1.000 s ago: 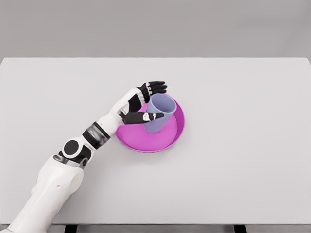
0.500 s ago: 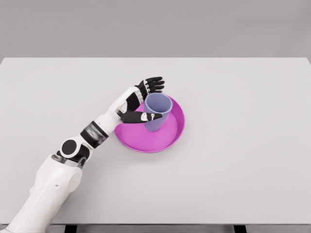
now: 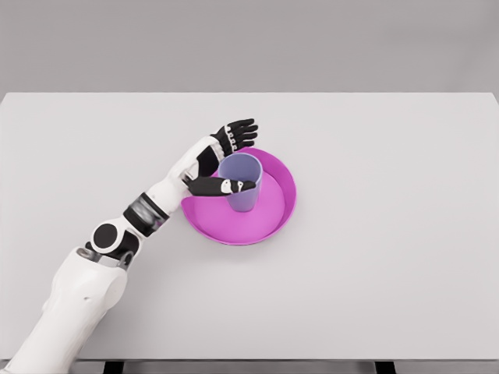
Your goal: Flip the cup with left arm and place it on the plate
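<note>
A lavender cup (image 3: pixel 243 191) stands upright, mouth up, near the middle of the magenta plate (image 3: pixel 274 204). My left hand (image 3: pixel 243 157) reaches in from the lower left and brackets the cup. Its thumb (image 3: pixel 231 186) lies across the cup's near side, and its fingers (image 3: pixel 238 132) are spread straight behind the rim, a little apart from it. The hand is open, with only the thumb seeming to touch the cup. The right arm does not show.
The plate sits near the middle of a wide white table (image 3: pixel 390 257). The left forearm (image 3: pixel 148 210) crosses the table from the lower left to the plate's left rim.
The hand has drawn back to the left and slightly up, with its fingers lifting off the rim. The cup has tipped left with it, from leaning right to upright.
</note>
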Tool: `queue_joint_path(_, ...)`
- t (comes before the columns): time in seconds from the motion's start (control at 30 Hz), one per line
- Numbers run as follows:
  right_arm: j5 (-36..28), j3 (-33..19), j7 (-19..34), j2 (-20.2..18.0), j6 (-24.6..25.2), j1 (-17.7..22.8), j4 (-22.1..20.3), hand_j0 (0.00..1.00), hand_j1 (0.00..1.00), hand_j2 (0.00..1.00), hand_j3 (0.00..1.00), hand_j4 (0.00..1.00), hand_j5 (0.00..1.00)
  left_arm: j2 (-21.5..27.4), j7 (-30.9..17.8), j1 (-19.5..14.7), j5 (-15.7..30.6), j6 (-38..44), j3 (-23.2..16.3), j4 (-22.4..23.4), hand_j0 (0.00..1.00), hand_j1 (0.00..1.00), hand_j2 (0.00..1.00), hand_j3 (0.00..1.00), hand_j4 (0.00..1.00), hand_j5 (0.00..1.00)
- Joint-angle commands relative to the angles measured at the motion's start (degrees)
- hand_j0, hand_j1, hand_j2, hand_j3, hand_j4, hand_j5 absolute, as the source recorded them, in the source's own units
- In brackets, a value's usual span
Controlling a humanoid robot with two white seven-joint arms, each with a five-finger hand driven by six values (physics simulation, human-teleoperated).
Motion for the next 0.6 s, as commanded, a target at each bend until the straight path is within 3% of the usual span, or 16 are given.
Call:
queue_joint_path(0.0,0.0,0.0,0.01,0.0,0.0,0.0,0.0,1.0,1.0,1.0,1.0,1.0,1.0,0.08,0.0,0.0,0.27,0.01,0.08,-0.1,0.92,0.92,0.92,0.92,0.92,0.92)
queue_joint_path(0.57,0.0,0.0,0.01,0.0,0.0,0.0,0.0,1.0,1.0,1.0,1.0,1.0,1.0,5.7,-0.09,1.06,0.19,0.1,5.44,-2.12,0.93,0.93,0.93,0.93,0.93,0.93)
